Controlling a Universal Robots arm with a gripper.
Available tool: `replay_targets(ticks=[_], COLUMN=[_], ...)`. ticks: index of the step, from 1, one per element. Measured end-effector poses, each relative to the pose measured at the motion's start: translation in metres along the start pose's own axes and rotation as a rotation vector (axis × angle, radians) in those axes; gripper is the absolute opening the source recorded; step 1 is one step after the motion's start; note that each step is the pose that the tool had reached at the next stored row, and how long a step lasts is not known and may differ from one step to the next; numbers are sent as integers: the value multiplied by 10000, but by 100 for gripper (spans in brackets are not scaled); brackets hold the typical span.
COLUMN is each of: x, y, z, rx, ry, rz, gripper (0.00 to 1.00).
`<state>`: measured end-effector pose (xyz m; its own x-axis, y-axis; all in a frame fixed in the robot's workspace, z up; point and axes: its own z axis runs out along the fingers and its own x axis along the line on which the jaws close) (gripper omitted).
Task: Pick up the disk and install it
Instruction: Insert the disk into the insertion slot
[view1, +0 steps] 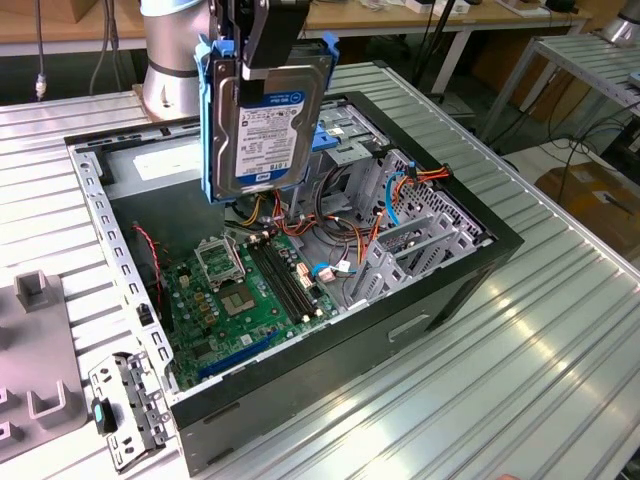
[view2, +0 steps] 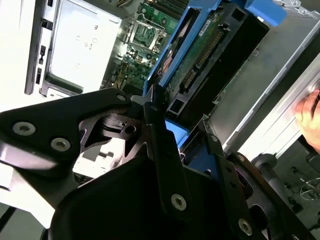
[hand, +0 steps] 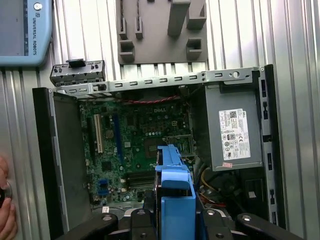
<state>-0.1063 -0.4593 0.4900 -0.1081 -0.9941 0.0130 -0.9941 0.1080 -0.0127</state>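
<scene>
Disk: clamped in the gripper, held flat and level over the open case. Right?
Not quite. The disk is clamped in the gripper over the open case, but it hangs upright on edge, its label facing sideways, not flat and level. The exterior view shows this.

Ribbed aluminium worktop below the tool. Wooden benches with hanging cables past it. Cardboard box on floor off the worktop edge.

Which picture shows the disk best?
The exterior view: the disk hangs upright in the hand, label facing the camera. The second wrist view shows its green underside; the first wrist view shows its blue rail end-on.
</scene>
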Motion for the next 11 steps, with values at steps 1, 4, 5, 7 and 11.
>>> replay_targets(ticks=[1,4,5,7,11], x=[19,124,145,198,219], y=[-2,-16,-19,-34,-123], z=[0,3,3,4,7], rx=[0,0,0,0,0], ry=[1,0,0,1,1], rz=[0,1,0,0,2], gripper=[36,36,36,36,36])
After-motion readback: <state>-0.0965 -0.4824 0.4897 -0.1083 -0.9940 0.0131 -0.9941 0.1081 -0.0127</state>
